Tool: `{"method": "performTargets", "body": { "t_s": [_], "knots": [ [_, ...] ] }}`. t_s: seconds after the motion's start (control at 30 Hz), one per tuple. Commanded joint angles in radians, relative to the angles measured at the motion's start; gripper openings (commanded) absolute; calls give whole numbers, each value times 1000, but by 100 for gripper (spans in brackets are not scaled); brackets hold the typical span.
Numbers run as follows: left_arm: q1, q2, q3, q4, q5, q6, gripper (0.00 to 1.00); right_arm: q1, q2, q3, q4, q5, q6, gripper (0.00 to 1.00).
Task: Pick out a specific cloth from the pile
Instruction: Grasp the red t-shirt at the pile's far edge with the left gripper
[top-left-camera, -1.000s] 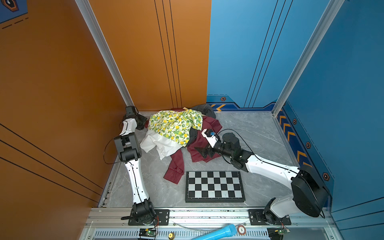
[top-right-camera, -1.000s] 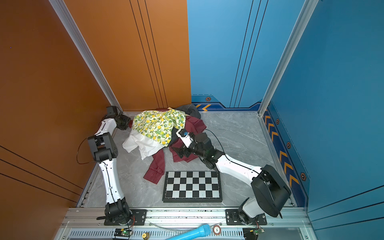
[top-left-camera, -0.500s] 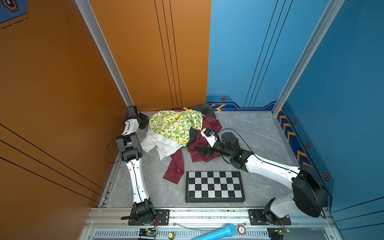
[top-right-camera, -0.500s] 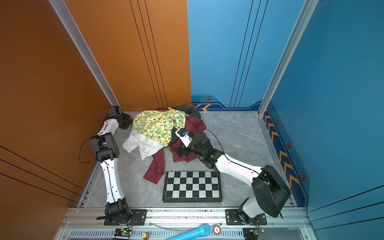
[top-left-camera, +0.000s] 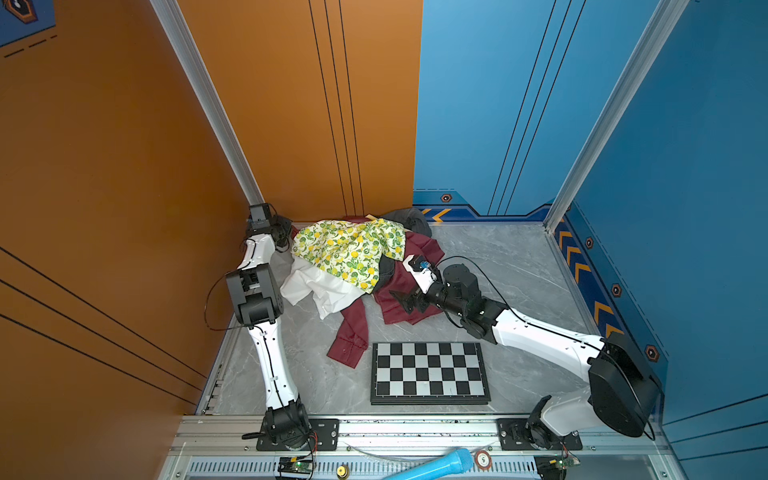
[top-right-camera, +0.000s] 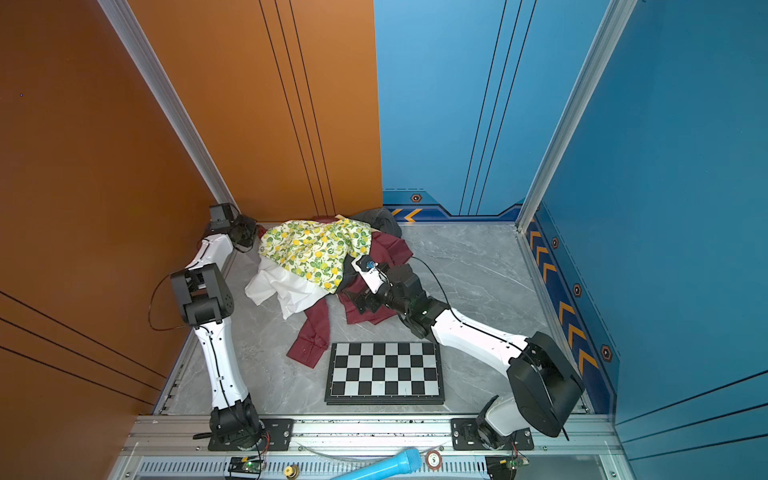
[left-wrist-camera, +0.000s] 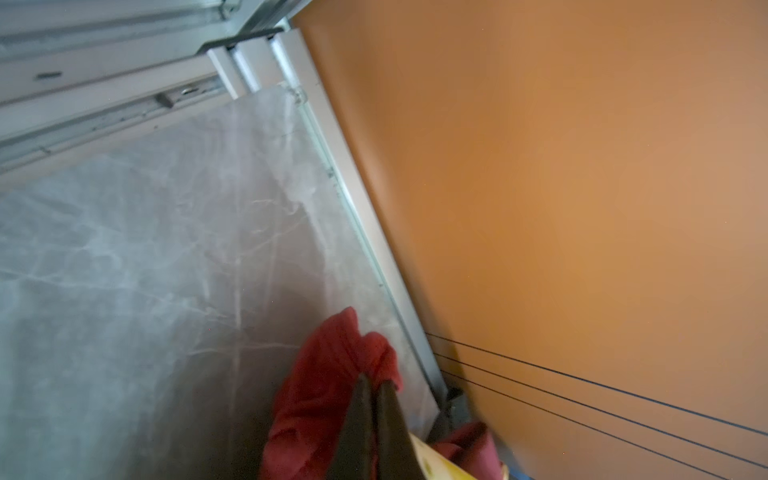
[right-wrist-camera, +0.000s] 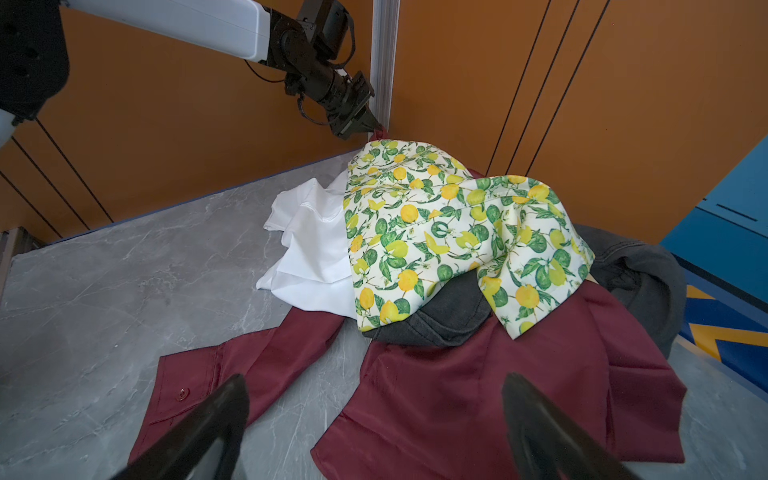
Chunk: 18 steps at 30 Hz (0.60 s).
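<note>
The left jaws pinch shut on the red cloth at the far corner of the pile, by the wall; the right jaws gape empty. Draw it out slowly, since the lemon print probably overlies it.

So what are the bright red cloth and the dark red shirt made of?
The bright red cloth looks soft, matte, slightly fuzzy, perhaps fleece: it bunches in plump folds. The maroon shirt looks a smooth thin weave with faint sheen, creasing sharply. Exact fibres unclear.

Left claw clamped tight, arm outstretched; right claw spread wide, hovering high.
</note>
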Motion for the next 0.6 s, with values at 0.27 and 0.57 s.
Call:
{"method": "performTargets", "body": {
  "t_s": [0.27, 0.57],
  "knots": [
    [-30, -186, 30, 180, 12, -123, 0, 8, -43, 10, -8, 44, 2, 95],
    [-52, -221, -89, 386, 1, -276, 0, 9, -32, 11, -12, 40, 15, 96]
  ]
}}
